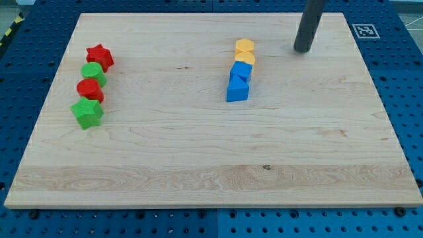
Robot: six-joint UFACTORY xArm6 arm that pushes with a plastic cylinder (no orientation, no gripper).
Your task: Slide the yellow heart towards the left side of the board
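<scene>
A yellow heart lies right of the board's middle, near the view's top, in a short column. A yellow block touches it from above; its shape is unclear. A blue block and a blue triangle-like block sit just below it. My tip stands on the board to the right of the yellow blocks, clearly apart from them. The rod rises out of the view's top.
At the view's left a column holds a red star, a green round block, a red round block and a green star-like block. The wooden board lies on a blue pegboard. A fiducial tag sits at the top right.
</scene>
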